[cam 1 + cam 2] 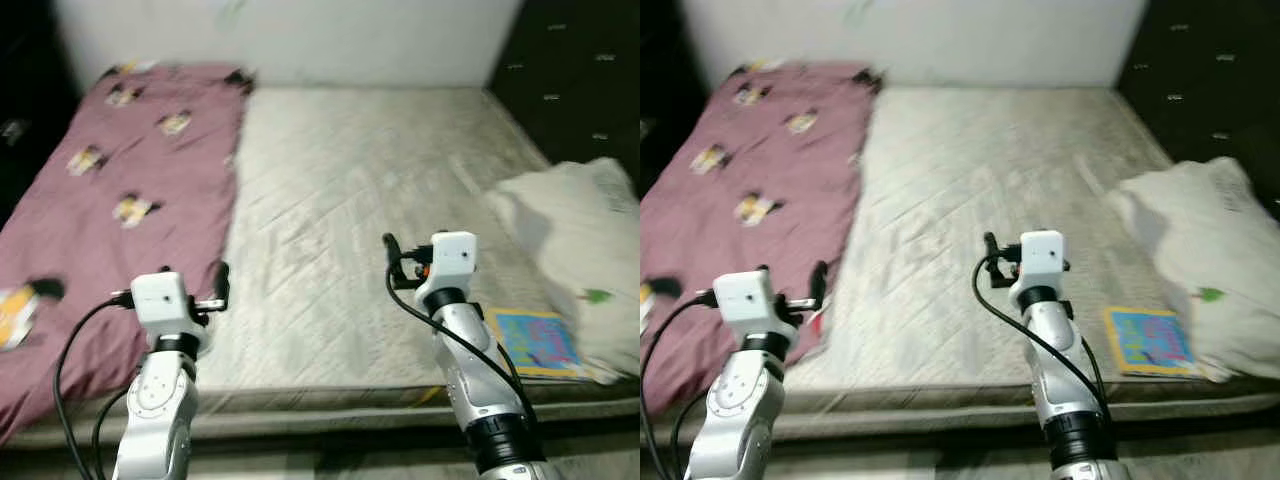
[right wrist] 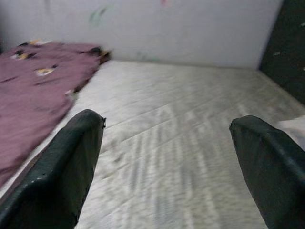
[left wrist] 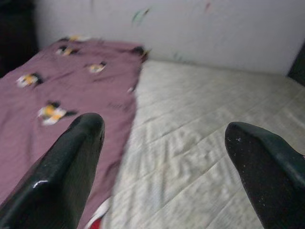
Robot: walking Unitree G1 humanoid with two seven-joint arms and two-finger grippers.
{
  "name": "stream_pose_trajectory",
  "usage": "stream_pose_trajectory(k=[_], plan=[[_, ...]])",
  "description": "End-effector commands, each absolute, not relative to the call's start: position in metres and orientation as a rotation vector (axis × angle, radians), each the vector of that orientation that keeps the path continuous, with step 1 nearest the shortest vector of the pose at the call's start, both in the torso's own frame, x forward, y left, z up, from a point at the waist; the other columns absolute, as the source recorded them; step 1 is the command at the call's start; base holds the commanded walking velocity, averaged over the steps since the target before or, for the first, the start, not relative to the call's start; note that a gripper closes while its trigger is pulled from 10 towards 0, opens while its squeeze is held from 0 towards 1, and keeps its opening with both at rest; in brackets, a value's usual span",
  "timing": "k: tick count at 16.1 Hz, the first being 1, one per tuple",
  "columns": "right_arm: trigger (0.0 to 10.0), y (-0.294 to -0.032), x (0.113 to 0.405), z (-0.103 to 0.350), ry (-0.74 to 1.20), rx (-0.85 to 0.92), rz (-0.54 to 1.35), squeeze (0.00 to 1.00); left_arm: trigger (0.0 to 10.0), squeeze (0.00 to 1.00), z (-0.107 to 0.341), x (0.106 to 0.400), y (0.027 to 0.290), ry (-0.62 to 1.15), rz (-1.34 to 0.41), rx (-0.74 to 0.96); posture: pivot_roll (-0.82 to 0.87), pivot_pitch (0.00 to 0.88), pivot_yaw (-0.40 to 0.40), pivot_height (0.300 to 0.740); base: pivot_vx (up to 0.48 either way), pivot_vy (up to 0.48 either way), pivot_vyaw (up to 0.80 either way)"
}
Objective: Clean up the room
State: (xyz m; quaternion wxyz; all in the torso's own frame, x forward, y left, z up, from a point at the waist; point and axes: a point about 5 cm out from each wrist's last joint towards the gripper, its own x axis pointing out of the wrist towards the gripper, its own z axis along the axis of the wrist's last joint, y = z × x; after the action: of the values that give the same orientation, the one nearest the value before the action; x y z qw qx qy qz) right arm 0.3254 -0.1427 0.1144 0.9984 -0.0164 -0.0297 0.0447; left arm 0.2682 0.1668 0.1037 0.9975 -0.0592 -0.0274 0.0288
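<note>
A grey quilted mattress (image 1: pixel 370 190) lies before me. A maroon blanket (image 1: pixel 130 190) with small penguin prints covers its left part. A white pillow (image 1: pixel 580 240) rests at the right edge, and a colourful flat book (image 1: pixel 535 342) lies beside it near the front corner. My left gripper (image 3: pixel 162 125) is open and empty, held over the blanket's right hem at the front. My right gripper (image 2: pixel 166 119) is also open and empty, above the bare mattress left of the book. Both hang above the front part of the bed.
A white wall (image 1: pixel 300 40) runs behind the bed. A dark cabinet with metal handles stands at the right. The bed's front edge (image 1: pixel 330 400) runs just under my arms. A yellow and black patch (image 1: pixel 15 312) shows at the blanket's far left.
</note>
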Motion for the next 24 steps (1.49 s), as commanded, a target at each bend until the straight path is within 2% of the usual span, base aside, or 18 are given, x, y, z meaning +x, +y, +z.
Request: stream_pose_trajectory(k=[1,6,8,11,20,24], plan=[[10.0,-0.1529,0.3248,0.1102,-0.043,-0.041,0.06,0.0,10.0,0.0,0.1008,0.268,0.1576,-0.043,0.036,-0.14,0.04,0.0,-0.016,0.74,0.0,0.0,0.0],[10.0,-0.1539,0.325,0.1093,-0.04,-0.038,0.054,0.0,10.0,0.0,0.0989,0.2681,0.1574,-0.028,0.05,-0.152,0.04,0.002,-0.015,0.74,0.0,0.0,0.0],[10.0,-0.1538,0.3249,0.1075,-0.028,-0.024,0.049,0.0,10.0,0.0,0.0992,0.2686,0.1566,-0.031,0.041,-0.164,0.04,0.005,-0.014,0.74,0.0,0.48,0.0],[10.0,-0.1542,0.3244,0.1069,-0.027,-0.025,0.045,0.0,10.0,0.0,0.0987,0.2689,0.1569,-0.024,0.041,-0.171,0.04,0.014,-0.013,0.74,0.0,0.48,-0.69],[10.0,-0.1492,0.3266,0.1099,-0.043,-0.051,0.062,0.0,10.0,0.0,0.1003,0.2709,0.1601,-0.028,0.063,-0.172,0.04,0.026,-0.014,0.74,0.0,0.48,0.0],[10.0,-0.1519,0.3265,0.1095,-0.043,-0.058,0.055,0.0,10.0,0.0,0.103,0.2684,0.1537,-0.052,0.02,-0.176,0.04,0.026,-0.014,0.74,0.0,0.069,0.0]])
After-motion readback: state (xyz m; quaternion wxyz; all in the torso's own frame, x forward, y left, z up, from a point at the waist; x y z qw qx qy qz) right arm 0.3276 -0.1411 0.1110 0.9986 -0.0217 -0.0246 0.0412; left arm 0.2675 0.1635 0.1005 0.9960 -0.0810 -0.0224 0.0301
